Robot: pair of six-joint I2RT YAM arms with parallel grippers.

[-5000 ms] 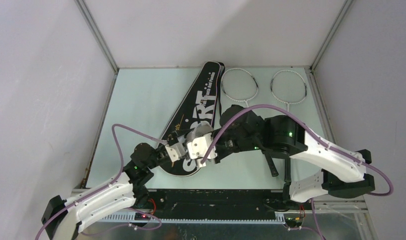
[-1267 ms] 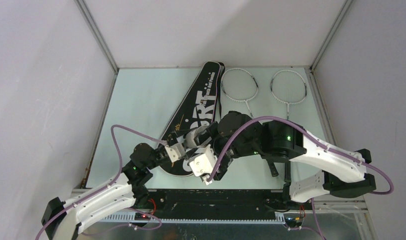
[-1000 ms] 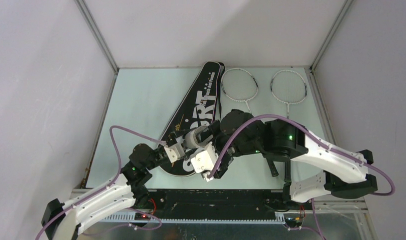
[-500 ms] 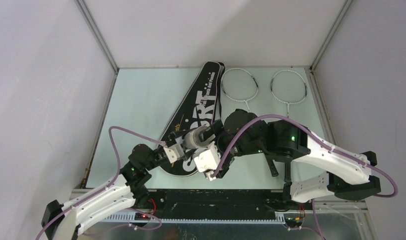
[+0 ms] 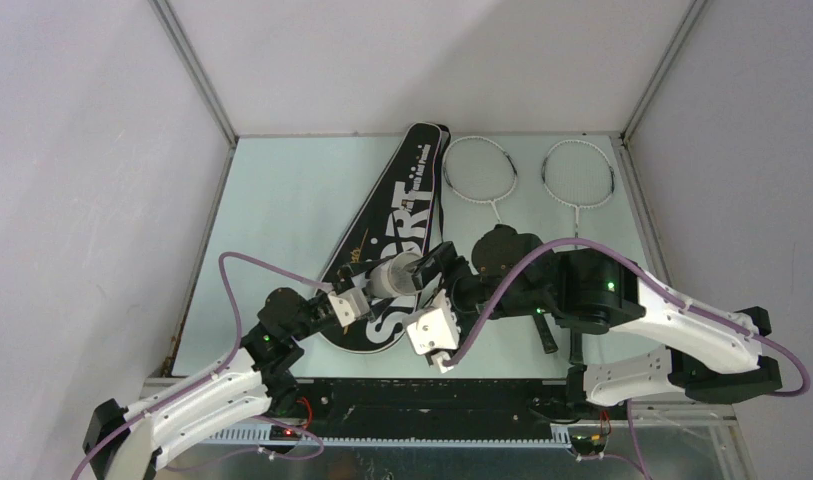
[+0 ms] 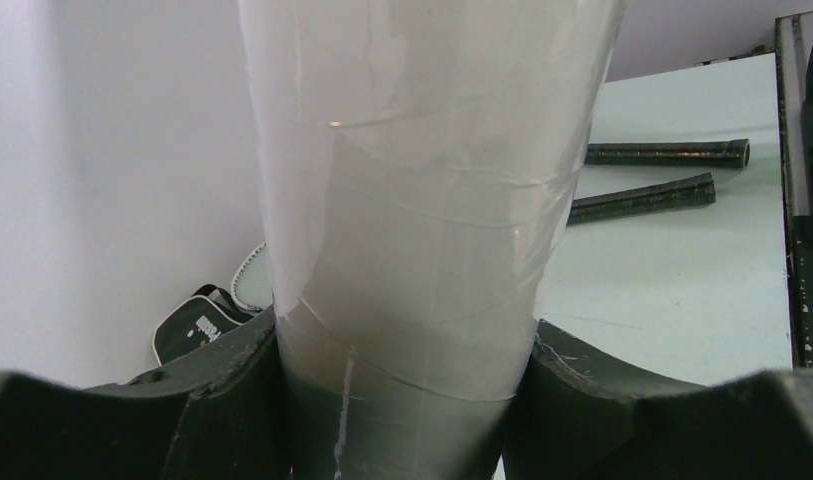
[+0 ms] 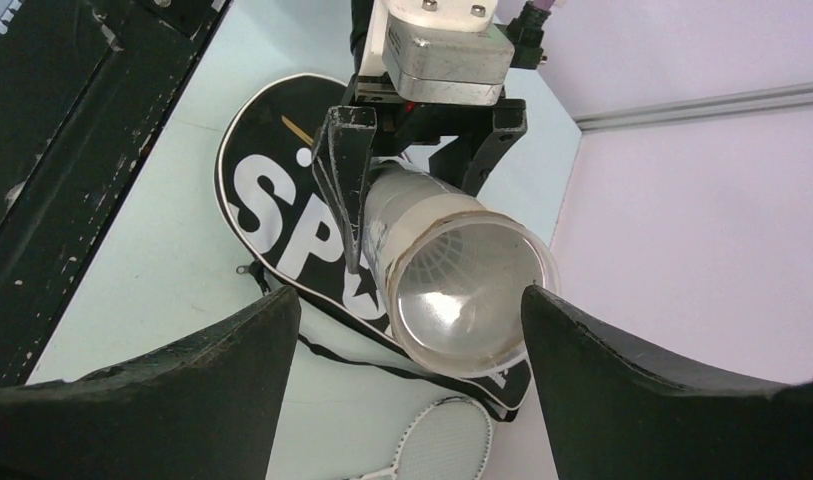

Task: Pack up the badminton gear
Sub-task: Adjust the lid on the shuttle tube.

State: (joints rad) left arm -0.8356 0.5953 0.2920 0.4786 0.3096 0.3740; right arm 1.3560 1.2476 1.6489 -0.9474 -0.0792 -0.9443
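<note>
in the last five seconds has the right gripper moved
Yes. The right gripper has shifted and turned slightly, jaws open facing the tube.

Pale green table [image 5: 282,200], white walls [image 5: 402,60]

The left gripper [image 5: 367,292] is closed around the tube [image 6: 412,200]; the right gripper [image 7: 407,300], jaws wide apart, apparently faces it without touching.

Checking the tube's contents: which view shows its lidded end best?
Right wrist: it looks straight at the clear lid of the tube. Left wrist shows only its wall, clamped in the left gripper; top shows it small.
</note>
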